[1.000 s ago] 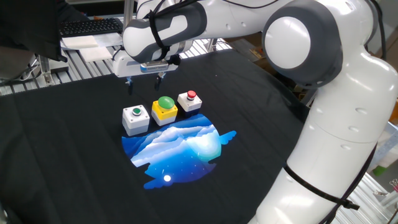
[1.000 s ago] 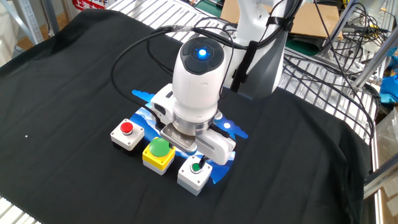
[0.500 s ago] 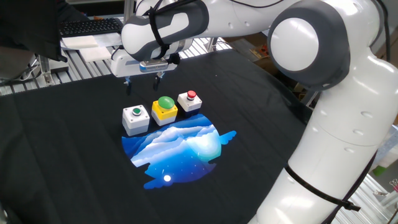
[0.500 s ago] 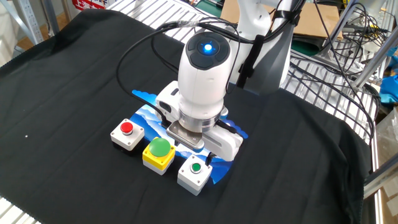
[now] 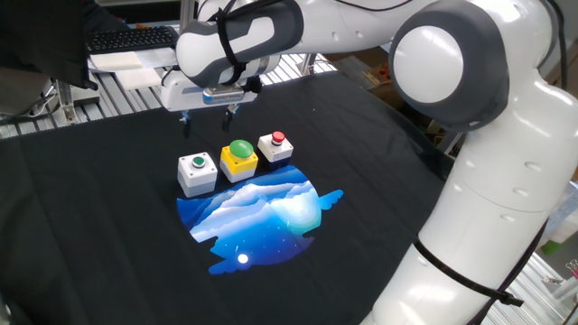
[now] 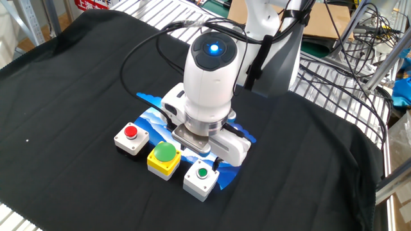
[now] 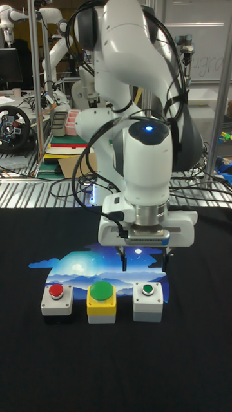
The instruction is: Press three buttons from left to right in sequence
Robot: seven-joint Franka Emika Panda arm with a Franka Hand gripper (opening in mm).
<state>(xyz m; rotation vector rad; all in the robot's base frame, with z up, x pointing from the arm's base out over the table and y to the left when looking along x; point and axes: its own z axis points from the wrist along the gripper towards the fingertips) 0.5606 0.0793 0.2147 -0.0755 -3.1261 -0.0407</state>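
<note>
Three button boxes stand in a row on the black cloth. The grey-white box with a small green button (image 5: 197, 172) (image 6: 202, 179) (image 7: 147, 301) is at one end. In the middle is the yellow box with a big green dome (image 5: 239, 157) (image 6: 164, 158) (image 7: 102, 301). The white box with a red button (image 5: 275, 146) (image 6: 131, 138) (image 7: 57, 301) closes the row. My gripper (image 5: 209, 116) (image 7: 145, 261) hovers open just above and behind the grey-white box. Its two fingers are spread wide, with nothing between them.
A blue and white landscape print (image 5: 262, 212) lies on the cloth beside the boxes. A keyboard (image 5: 131, 38) sits on the metal rack at the back left. Cables (image 6: 359, 38) and a cardboard box (image 6: 321, 22) lie past the table's edge.
The gripper has lifted a little from the grey-white box. Over the last half second it has stayed still.
</note>
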